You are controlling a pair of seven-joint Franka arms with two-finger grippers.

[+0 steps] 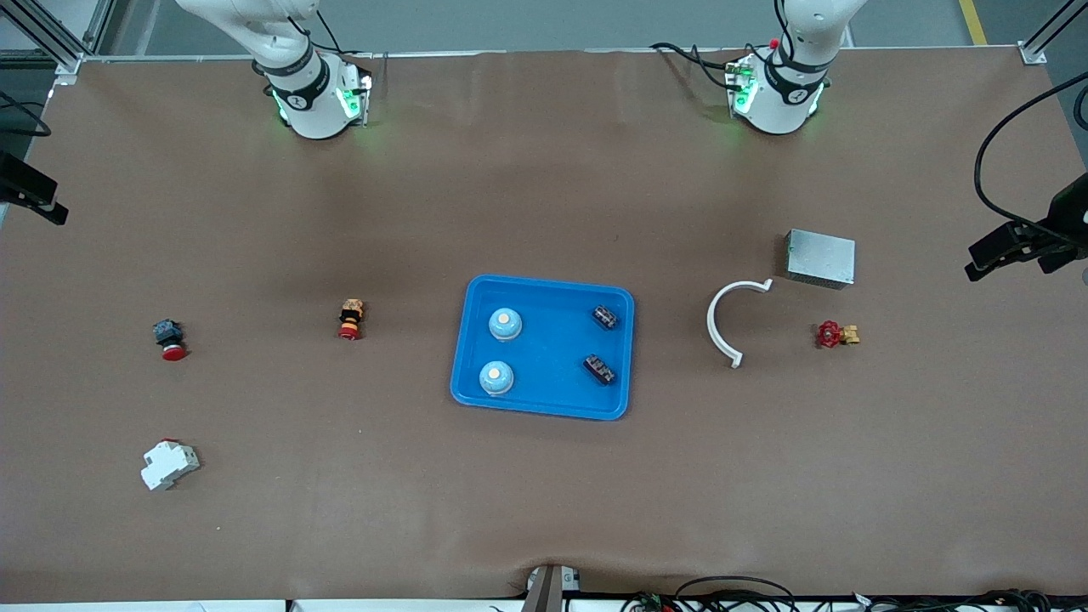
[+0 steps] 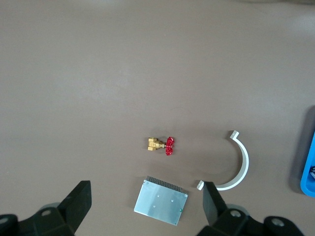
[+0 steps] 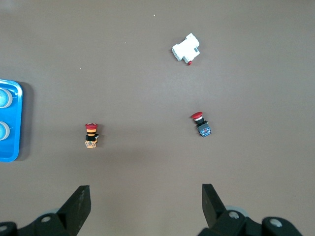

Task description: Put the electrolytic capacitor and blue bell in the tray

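Note:
The bright-blue tray (image 1: 552, 348) lies at the table's middle. In it are two blue bells (image 1: 505, 323) (image 1: 495, 378) toward the right arm's end and two small dark capacitors (image 1: 604, 317) (image 1: 599, 369) toward the left arm's end. My left gripper (image 2: 146, 186) is open and empty, high over the grey metal box; the tray's edge (image 2: 309, 167) shows in its view. My right gripper (image 3: 145, 189) is open and empty, high over bare table; the tray (image 3: 10, 147) and both bells (image 3: 4, 98) show in its view. Both grippers show in the front view.
A grey metal box (image 1: 819, 257), a white curved piece (image 1: 731, 323) and a red-handled brass valve (image 1: 837, 334) lie toward the left arm's end. Two red push buttons (image 1: 350, 320) (image 1: 169, 338) and a white breaker (image 1: 169, 464) lie toward the right arm's end.

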